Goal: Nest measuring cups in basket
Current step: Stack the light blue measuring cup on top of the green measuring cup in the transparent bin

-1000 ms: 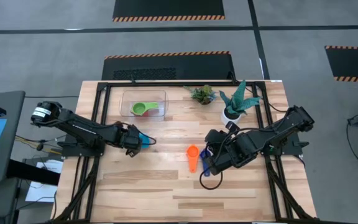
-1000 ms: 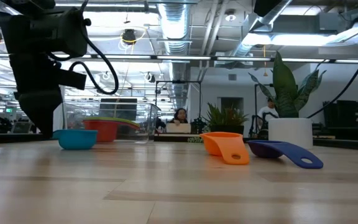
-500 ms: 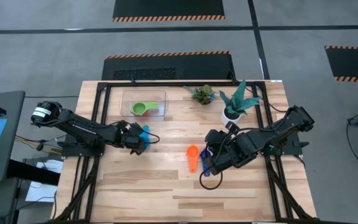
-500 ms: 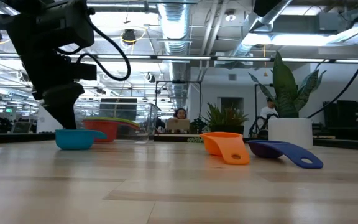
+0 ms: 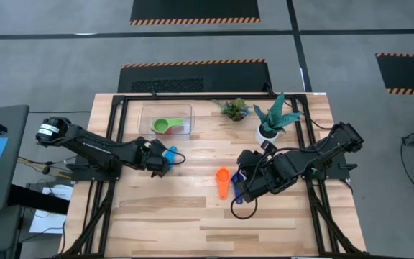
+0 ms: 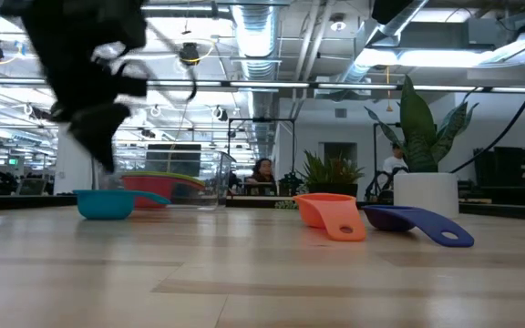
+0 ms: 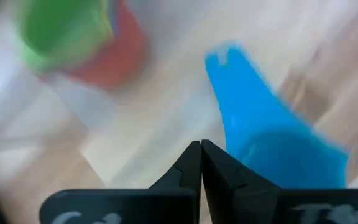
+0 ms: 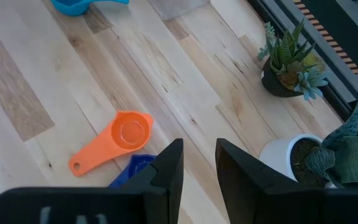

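Observation:
A light blue measuring cup (image 5: 170, 153) (image 6: 108, 203) stands on its bottom on the table, near the basket. My left gripper (image 7: 201, 154) (image 6: 104, 162) is shut and empty; it hangs just above and beside this cup (image 7: 272, 146), blurred. The clear basket (image 5: 146, 115) holds a green cup (image 5: 165, 126) lying on a red one (image 7: 120, 59). An orange cup (image 5: 223, 180) (image 8: 115, 140) and a dark blue cup (image 6: 417, 224) (image 8: 131, 171) lie at mid-table. My right gripper (image 8: 199, 152) hovers open above them.
A white pot with a tall plant (image 5: 269, 129) (image 8: 288, 155) and a small dark potted plant (image 5: 233, 108) (image 8: 288, 65) stand at the far right. Bare wood lies along the near edge. People sit in the room beyond the table.
My left gripper has risen off the table beside the light blue cup, staying shut. The cup has turned about on the table, so its handle now shows at its right in the low view, and it lies a little nearer the basket.

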You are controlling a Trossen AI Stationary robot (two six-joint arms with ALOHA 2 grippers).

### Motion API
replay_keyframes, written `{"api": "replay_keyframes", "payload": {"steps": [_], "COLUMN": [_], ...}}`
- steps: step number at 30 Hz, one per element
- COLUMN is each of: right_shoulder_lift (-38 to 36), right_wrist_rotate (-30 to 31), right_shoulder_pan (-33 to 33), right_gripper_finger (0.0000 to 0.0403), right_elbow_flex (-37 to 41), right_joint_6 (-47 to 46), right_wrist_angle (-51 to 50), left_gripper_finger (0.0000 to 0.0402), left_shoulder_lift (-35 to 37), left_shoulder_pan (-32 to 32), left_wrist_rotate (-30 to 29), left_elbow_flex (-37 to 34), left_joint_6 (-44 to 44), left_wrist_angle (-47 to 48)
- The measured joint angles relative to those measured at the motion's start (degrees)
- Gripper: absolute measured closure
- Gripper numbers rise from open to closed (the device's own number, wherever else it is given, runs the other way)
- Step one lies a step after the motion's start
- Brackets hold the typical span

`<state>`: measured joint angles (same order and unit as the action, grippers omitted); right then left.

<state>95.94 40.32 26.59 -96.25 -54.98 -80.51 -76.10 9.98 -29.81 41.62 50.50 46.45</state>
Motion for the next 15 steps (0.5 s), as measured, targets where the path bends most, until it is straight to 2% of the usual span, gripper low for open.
{"api": "replay_keyframes", "payload": {"steps": [3,6,9,15], "right_shoulder_lift": [0.0,0.0,0.0,0.0], "right_wrist_rotate": [0.0,0.0,0.02,0.02], "right_shoulder_pan": [-0.01,-0.13,-0.11,-0.11], "right_gripper_finger": [0.0285,0.0285,0.0285,0.0285], "right_elbow_flex": [0.0,0.0,0.0,0.0], "right_joint_6": [0.02,0.67,1.38,1.53], "right_wrist_angle": [-0.03,-0.02,-0.02,-0.43], "left_gripper_finger": [0.0401,0.0401,0.0401,0.0401], "left_shoulder_lift": [0.01,0.01,0.04,-0.94], "left_shoulder_pan": [-0.01,0.07,0.91,3.81], "left_wrist_rotate": [-3.13,-2.81,-0.07,9.99], "left_elbow_flex": [6.19,10.68,12.65,12.48], "left_joint_6": [-3.49,-6.19,-6.11,-1.04], "left_wrist_angle": [3.41,3.24,1.87,0.97]}}
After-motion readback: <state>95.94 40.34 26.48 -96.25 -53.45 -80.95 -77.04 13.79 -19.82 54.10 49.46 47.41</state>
